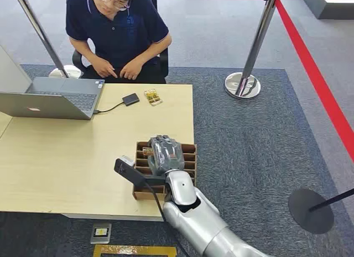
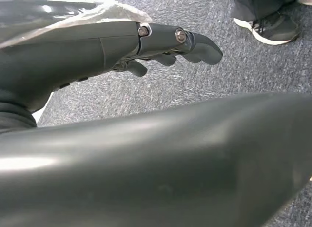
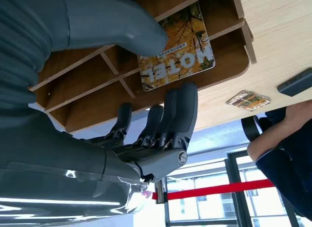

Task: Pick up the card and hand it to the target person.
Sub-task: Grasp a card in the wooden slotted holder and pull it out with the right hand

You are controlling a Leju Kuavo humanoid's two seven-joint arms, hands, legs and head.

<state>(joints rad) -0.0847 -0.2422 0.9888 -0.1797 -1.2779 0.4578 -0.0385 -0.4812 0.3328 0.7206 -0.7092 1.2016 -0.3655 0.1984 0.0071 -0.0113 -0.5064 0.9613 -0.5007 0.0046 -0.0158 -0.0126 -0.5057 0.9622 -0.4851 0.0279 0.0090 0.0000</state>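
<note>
- The wooden table [image 1: 62,163] carries an open laptop [image 1: 50,96] at its far left, a small dark device [image 1: 130,99] cabled to it, and a second patterned card [image 1: 152,96] just beside that device.
- A seated person [image 1: 119,33] in a dark polo faces the table's far edge.
- The slotted wooden card rack [image 1: 189,157] lies at the near right corner of the table; one slot holds the hotel card [image 3: 176,46], yellow with autumn trees.
- The right hand [image 1: 166,155] covers the rack; its thumb lies on the card, the fingers [image 3: 180,114] curl outside the rack wall. I cannot tell whether it grips.
- The left hand [image 2: 158,46] hangs over carpet, fingers extended, holding nothing.
</note>
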